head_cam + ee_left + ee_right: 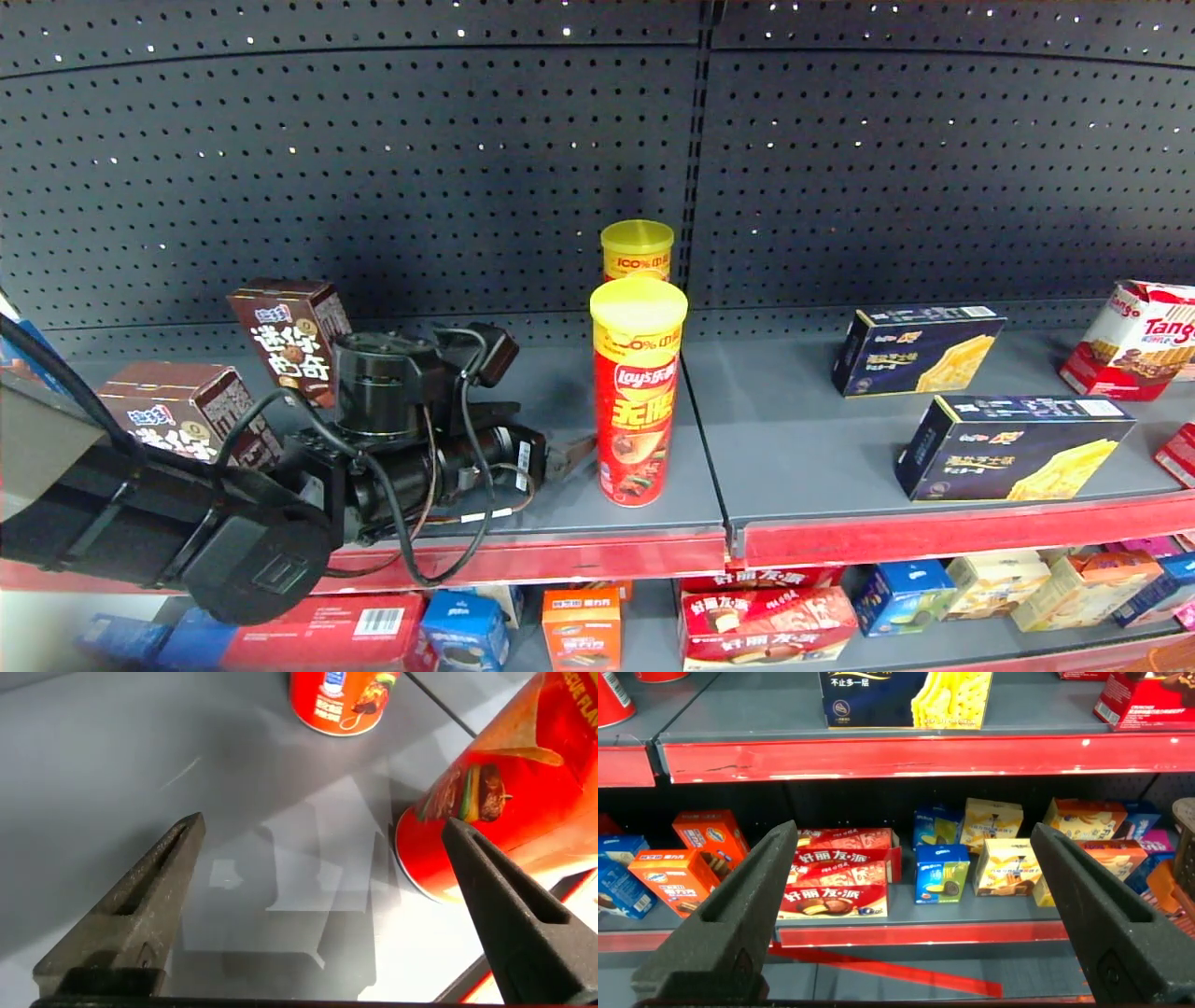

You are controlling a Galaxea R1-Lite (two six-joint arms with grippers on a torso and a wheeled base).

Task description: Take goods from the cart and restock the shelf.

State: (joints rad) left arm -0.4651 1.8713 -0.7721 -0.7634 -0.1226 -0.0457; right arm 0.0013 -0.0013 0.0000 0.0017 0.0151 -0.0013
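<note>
Red chip can [638, 392] upright near the shelf [803, 439] front edge, second can [637, 250] behind it by the back panel. Left hand [322, 826] just beside the front can, fingers apart, empty. Brown boxes [294, 336] behind the arm toward the left end. Navy wafer boxes [1013, 448] toward the right end, bare shelf between. Right hand [913, 833] spread apart, empty, facing lower-shelf snack boxes [941, 873].

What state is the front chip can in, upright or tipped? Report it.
Upright: the front chip can stands on its base on the shelf, with its yellow lid on top.
</note>
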